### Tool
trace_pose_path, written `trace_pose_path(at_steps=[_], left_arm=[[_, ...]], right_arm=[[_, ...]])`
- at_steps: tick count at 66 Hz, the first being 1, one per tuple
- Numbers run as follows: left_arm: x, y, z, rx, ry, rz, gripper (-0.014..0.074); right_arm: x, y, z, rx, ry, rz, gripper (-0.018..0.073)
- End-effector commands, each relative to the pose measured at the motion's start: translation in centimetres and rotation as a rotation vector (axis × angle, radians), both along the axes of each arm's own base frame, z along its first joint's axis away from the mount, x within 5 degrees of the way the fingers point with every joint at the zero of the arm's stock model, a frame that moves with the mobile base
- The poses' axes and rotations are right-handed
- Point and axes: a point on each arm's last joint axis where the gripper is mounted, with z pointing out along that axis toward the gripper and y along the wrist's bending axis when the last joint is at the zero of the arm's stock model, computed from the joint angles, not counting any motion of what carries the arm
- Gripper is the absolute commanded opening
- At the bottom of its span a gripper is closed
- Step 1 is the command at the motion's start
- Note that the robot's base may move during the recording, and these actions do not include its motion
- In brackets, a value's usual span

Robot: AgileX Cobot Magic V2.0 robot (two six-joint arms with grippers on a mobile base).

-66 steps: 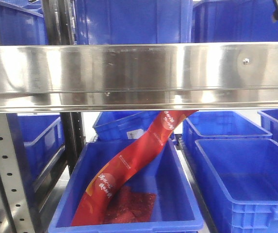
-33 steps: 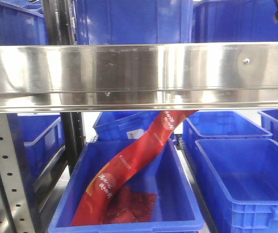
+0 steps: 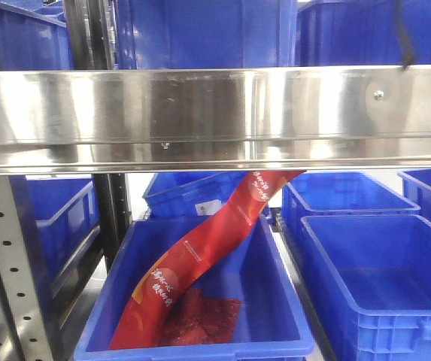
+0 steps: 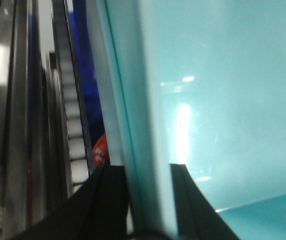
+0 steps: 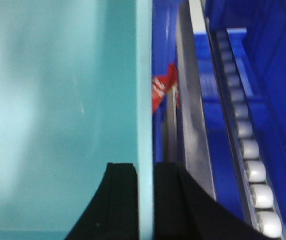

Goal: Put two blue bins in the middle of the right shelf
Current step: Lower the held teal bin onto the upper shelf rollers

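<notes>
Left jaws [image 4: 150, 200] and right jaws [image 5: 145, 200] each pinch opposite walls of one bin [image 3: 200, 34]; I read it spanning between them, above the shelf rail [image 3: 215, 113].

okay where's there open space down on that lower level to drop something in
The right bin is bare inside, and the bin behind it looks bare too. The front middle bin is crowded: a red strip runs across it over red packets, leaving only its right floor free.
</notes>
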Motion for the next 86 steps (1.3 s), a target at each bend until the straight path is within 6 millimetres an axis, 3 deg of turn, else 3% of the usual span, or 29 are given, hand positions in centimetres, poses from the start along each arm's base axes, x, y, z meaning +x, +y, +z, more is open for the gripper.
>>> trace_pose_path(at_steps=[1,20,36,46,53,58,63,68,73,86], left_arm=[[0.7,-0.3,-0.4,-0.045,-0.079,0.001,-0.0111],[3.4,-0.5,-4.6,-0.006,-0.003,0.016,-0.0111],[4.8,-0.9,-7.1,-0.017,0.087,0.007,-0.0111],[5.1,-0.9,-7.2,-0.019,0.073,0.010,-0.0104],[5.1,-0.9,-7.1,-0.021,0.063,0.012,0.0000],[5.2,-0.9,-7.1,-0.022,0.058,0.013,0.0146],[5.2,-0.9,-7.1,-0.023,0.056,0.013,0.0293],[5.2,-0.9,-7.1,-0.023,0.056,0.013,0.0402],[5.1,-0.9,-7.0,-0.024,0.052,0.013,0.0459],[5.0,-0.9,-5.6,-0.032,0.025,0.009,0.0463]], right_arm=[[1.0,0.2,-0.6,-0.005,-0.047,-0.004,-0.0167],[3.3,1.2,-6.0,0.001,0.032,-0.009,-0.0167],[3.7,1.1,-6.4,-0.031,0.021,-0.013,-0.0167],[4.3,1.0,-7.1,-0.069,0.024,-0.019,-0.0158],[4.6,1.2,-7.1,-0.063,0.003,-0.011,0.0005],[4.6,1.2,-7.0,-0.059,-0.010,-0.008,0.0185],[4.6,1.2,-7.0,-0.060,-0.006,-0.009,0.0312],[4.5,1.2,-7.1,-0.064,0.006,-0.012,0.0343],[4.5,1.0,-7.2,-0.076,0.015,-0.018,0.0340],[4.0,0.8,-6.5,-0.082,0.017,-0.027,0.0339]])
